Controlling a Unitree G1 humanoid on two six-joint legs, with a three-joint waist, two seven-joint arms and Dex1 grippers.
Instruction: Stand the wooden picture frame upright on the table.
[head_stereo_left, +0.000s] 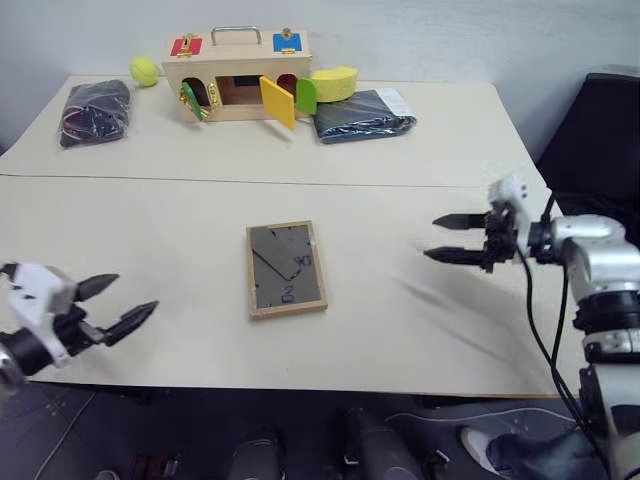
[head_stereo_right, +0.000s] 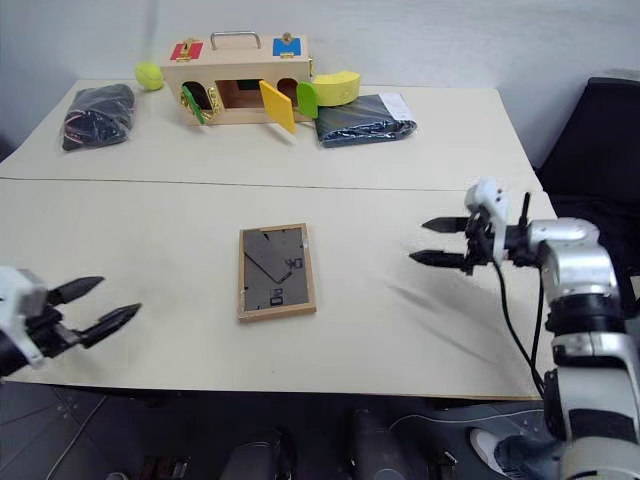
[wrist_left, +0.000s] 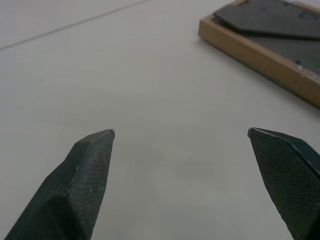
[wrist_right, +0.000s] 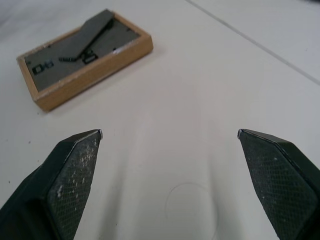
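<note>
1. The picture frame (head_stereo_left: 286, 269) lies flat on the worktop (head_stereo_left: 180, 230), face down, with its dark grey back panel up and the fold-out stand folded flat against that panel.
2. It sits near the middle of the front half of the worktop, just on the near side of the seam (head_stereo_left: 150, 180) that runs across the surface.
3. The left claw (head_stereo_left: 114, 305) hovers at the front left corner of the worktop, well apart from the frame, with its two black fingers spread wide and nothing between them.
4. In the left wrist view, the fingers (wrist_left: 80, 180) stand apart over bare worktop, and one corner of the frame (wrist_left: 270, 45) shows ahead and to one side.
5. The right claw (head_stereo_left: 447, 239) is over the right side of the worktop, pointing across towards the frame but clear of it; its fingers are also spread wide and hold nothing.
6. In the right wrist view, the frame (wrist_right: 85, 60) lies ahead of the open fingers (wrist_right: 70, 180), not touching them.
7. Along the far edge stand a wooden box (head_stereo_left: 238, 80) with coloured doors and a metal handle, a yellow-green ball (head_stereo_left: 143, 70), a dark bag (head_stereo_left: 95, 110) on the left, a yellow block (head_stereo_left: 335, 82), and another dark package (head_stereo_left: 363, 115) just to the right of the box.
</note>
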